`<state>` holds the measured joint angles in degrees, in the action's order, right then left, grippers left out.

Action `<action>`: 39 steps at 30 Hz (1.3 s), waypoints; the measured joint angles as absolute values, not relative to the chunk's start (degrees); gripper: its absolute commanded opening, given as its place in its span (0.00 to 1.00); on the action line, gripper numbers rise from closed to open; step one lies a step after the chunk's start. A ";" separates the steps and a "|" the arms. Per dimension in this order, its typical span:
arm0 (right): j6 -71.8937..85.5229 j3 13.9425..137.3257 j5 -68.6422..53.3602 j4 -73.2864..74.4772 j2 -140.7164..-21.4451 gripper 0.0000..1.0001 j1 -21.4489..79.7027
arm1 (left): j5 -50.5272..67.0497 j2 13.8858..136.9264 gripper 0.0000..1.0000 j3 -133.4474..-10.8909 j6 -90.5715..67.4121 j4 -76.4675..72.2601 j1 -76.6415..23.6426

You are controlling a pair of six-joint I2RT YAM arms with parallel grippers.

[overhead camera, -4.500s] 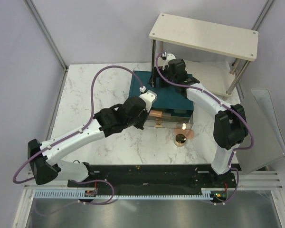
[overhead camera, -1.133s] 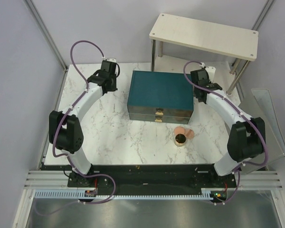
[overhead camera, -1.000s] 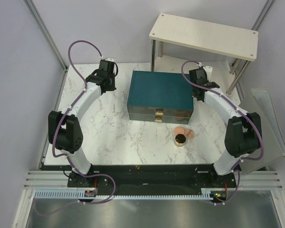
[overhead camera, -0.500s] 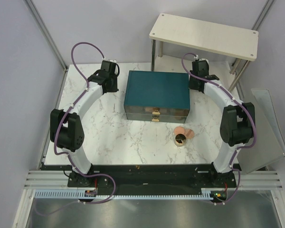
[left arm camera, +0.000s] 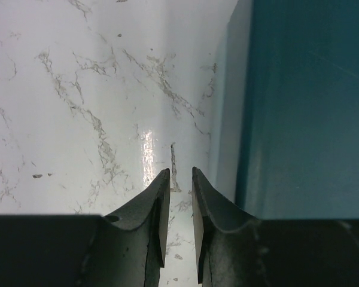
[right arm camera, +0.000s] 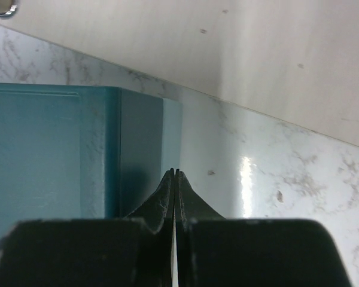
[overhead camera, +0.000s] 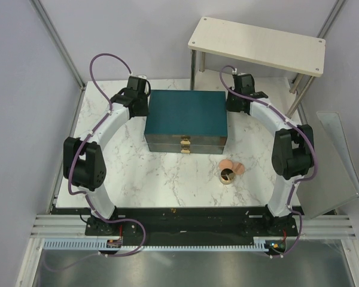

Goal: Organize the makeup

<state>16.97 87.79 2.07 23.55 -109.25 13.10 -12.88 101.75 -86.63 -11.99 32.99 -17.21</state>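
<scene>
Teal box [overhead camera: 186,113] farther left than before, between barely parted left hand [left arm camera: 180,174] and closed right hand [right arm camera: 175,173]

Teal box [overhead camera: 186,113] upright on white marble table [overhead camera: 137,173], lid closed, front facing near edge, gold handles [overhead camera: 184,142] centred. Pale wooden shelf [overhead camera: 257,45] on metal legs, far right. Grey metal sheet [overhead camera: 332,161] beside table's right edge.

Left arm [overhead camera: 105,127] and right arm [overhead camera: 264,113]: white link shells, black joint housings, black wrist blocks. One purple cable loops along each arm, with a white plug at the wrist end. Left gripper [left arm camera: 179,176] and right gripper [right arm camera: 176,173]: matte dark-grey fingers, curved, tapering to thin tips.
</scene>
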 measured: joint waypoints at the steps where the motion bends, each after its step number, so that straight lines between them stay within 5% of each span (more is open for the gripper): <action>1: 17.06 88.62 1.74 23.57 -109.89 0.00 13.54 | -12.88 101.75 0.28 -86.63 -11.99 33.01 -17.21; 18: 18.87 92.71 6.28 25.80 -111.61 0.02 16.62 | -15.73 101.34 0.35 -86.70 -11.68 34.85 -16.16; 24: 18.52 90.43 9.58 26.98 -101.38 0.27 20.16 | -17.98 97.80 0.29 -89.71 -10.26 37.21 -16.21; 28: 17.91 89.97 11.05 26.92 -92.03 0.47 24.21 | -17.26 94.50 0.02 -90.30 -8.82 37.19 -16.21; 39: 20.64 76.75 7.53 28.10 -80.29 0.77 40.18 | -11.14 93.38 0.02 -89.14 -6.94 37.76 -16.21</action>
